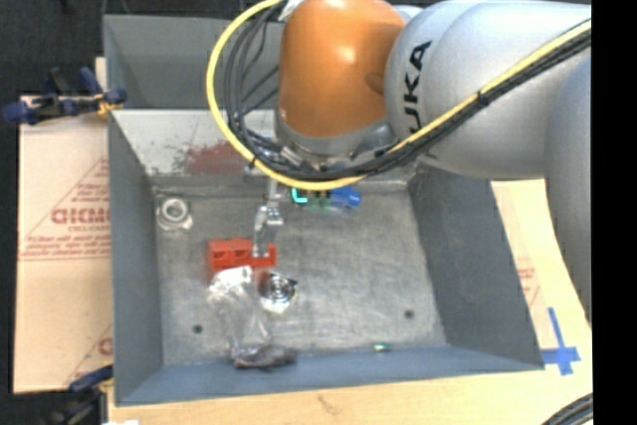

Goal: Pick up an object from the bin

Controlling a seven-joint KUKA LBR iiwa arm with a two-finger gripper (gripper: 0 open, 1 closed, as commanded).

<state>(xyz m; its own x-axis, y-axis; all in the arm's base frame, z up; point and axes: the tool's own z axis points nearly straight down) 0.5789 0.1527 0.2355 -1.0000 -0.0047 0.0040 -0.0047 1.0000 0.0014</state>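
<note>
My gripper [267, 220] shows as a thin metal part coming down from under the orange cover, in the middle of the bin. Its tip is just above the right end of a red block [237, 256] lying on the floor. A crumpled piece of clear plastic [228, 286] touches the block's front edge. Right of it sits a shiny round metal piece [280, 292]. A small blue piece [344, 199] peeks out under the arm near the back; I cannot tell whether it lies loose.
A clear ring-shaped thing [174, 211] lies alone at the left. A dark small thing [262, 356] rests against the front wall. The arm and its orange cover hide the bin's back middle. The right half of the floor is bare metal.
</note>
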